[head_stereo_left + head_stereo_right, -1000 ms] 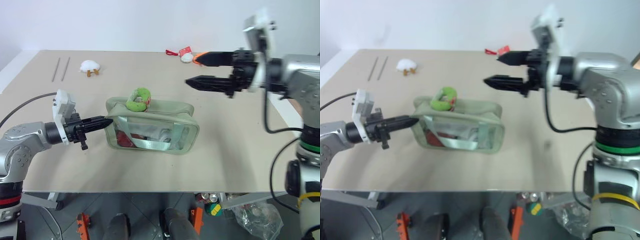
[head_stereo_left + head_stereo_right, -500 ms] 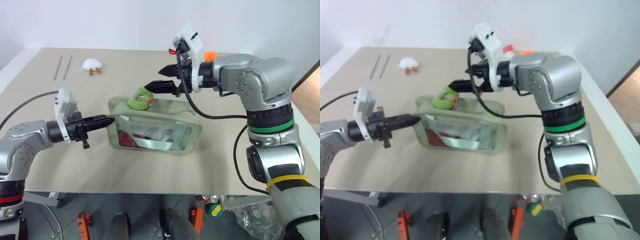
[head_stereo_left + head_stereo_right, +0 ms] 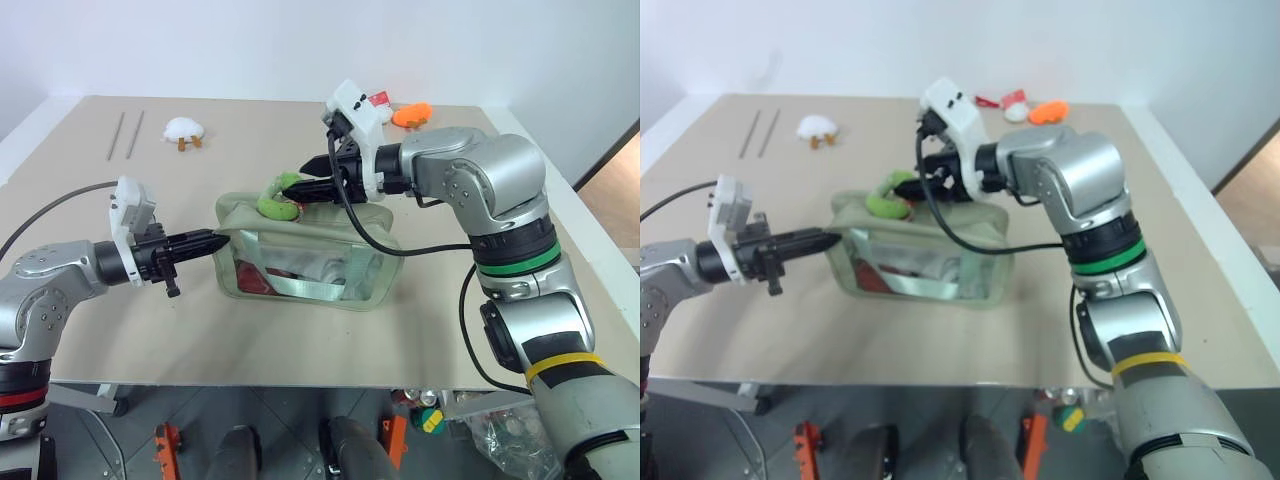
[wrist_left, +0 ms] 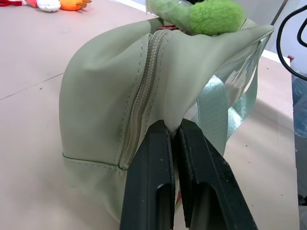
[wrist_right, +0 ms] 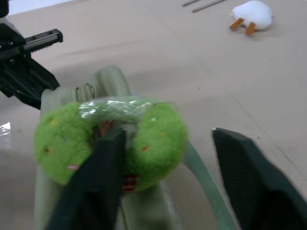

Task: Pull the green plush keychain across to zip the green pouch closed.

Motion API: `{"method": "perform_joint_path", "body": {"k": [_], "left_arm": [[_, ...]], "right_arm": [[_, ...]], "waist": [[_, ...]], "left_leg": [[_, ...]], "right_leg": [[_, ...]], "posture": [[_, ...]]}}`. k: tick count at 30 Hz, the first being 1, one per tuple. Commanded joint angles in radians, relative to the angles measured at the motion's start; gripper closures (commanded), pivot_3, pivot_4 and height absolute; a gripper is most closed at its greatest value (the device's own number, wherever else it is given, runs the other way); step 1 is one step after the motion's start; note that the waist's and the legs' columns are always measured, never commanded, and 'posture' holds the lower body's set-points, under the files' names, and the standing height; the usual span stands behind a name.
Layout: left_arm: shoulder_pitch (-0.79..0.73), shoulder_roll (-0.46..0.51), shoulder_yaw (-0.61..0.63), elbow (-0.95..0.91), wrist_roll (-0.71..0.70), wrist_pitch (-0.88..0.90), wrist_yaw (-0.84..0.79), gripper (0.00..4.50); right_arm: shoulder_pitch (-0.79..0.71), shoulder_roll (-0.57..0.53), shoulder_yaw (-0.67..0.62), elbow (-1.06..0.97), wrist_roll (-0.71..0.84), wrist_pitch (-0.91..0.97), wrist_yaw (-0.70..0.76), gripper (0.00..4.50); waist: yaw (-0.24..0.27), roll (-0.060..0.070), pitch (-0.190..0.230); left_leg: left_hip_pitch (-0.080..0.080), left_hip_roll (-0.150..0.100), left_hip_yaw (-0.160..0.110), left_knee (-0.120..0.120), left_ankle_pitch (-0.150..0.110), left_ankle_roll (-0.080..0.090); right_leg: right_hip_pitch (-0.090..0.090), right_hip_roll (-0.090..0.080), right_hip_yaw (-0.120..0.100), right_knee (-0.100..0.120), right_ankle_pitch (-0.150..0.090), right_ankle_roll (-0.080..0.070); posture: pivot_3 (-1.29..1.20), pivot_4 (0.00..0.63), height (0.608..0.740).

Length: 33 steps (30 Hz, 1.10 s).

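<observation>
Nearest to me, my left gripper (image 3: 214, 241) is clenched on the left end of the green pouch (image 3: 305, 255), its fingers (image 4: 146, 182) pinching a fold of the fabric just beside the zipper line, as my left wrist view shows plainly. The arm reaches in level from the left side of the tabletop (image 3: 450, 330).

The pouch sits near the middle of the tabletop, clear window facing me, green straps crossing it and red and white contents behind the plastic.

On top of the pouch, toward its left end, rests the green plush keychain (image 3: 279, 199). My right gripper (image 3: 300, 187) comes in from the right and is right at it. In my right wrist view one finger (image 5: 93, 184) lies against the front of the plush ring (image 5: 112, 139) while the other (image 5: 252, 182) stands well apart beside it, so the fingers are not closed on the plush; I cannot tell how firm any contact is.

Farther back, a white plush with orange feet (image 3: 183, 132) lies near two thin rods (image 3: 123, 136) on the left. At the far edge on the right are an orange plush (image 3: 411, 115) and a small red and white item (image 3: 377, 99).
</observation>
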Motion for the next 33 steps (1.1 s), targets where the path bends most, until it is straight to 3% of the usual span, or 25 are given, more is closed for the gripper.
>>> {"method": "perform_joint_path", "body": {"k": [1, 5, 21, 28, 33], "left_arm": [[-0.015, -0.002, 0.002, -0.021, -0.001, -0.006, 0.006, 4.50], [-0.018, -0.004, 0.001, -0.016, 0.001, -0.009, 0.006, 4.50], [-0.027, -0.019, -0.007, 0.005, 0.014, -0.025, 0.000, 4.50], [-0.024, -0.023, -0.012, 0.003, 0.017, -0.028, -0.003, 4.50], [-0.017, -0.021, -0.008, -0.004, 0.017, -0.026, -0.004, 4.50]], "right_arm": [[-0.006, -0.006, -0.008, -0.027, -0.010, -0.024, 0.020, 3.28], [0.003, -0.010, -0.005, -0.033, -0.017, -0.030, 0.030, 4.49], [0.019, -0.075, -0.032, -0.049, -0.040, -0.048, 0.059, 4.49], [0.012, -0.262, -0.072, -0.046, -0.083, -0.142, 0.114, 4.49], [0.139, -0.517, -0.111, -0.143, -0.147, -0.344, 0.243, 4.49]], "waist": [[0.000, 0.000, 0.000], [0.000, 0.000, 0.000], [0.001, 0.000, 0.000], [0.004, 0.000, 0.000], [0.013, 0.000, 0.000]], "left_leg": [[0.000, 0.000, 0.000, 0.000, 0.000, 0.000], [0.000, 0.000, 0.000, 0.000, 0.000, 0.000], [0.000, 0.000, 0.000, 0.000, 0.000, 0.000], [-0.001, -0.001, 0.000, 0.000, 0.000, 0.000], [-0.001, -0.001, -0.001, 0.000, -0.001, 0.000]], "right_leg": [[0.000, 0.000, 0.000, 0.000, 0.000, 0.000], [0.000, 0.000, 0.000, 0.000, 0.000, 0.000], [0.000, 0.000, 0.000, 0.000, 0.000, 0.000], [0.000, -0.001, 0.000, -0.001, -0.001, 0.001], [0.000, -0.002, -0.002, -0.001, -0.003, 0.002]], "posture": [[0.00, 0.150, 0.740], [0.00, 0.150, 0.740], [0.00, 0.150, 0.740], [0.00, 0.150, 0.740], [0.00, 0.150, 0.740]]}}
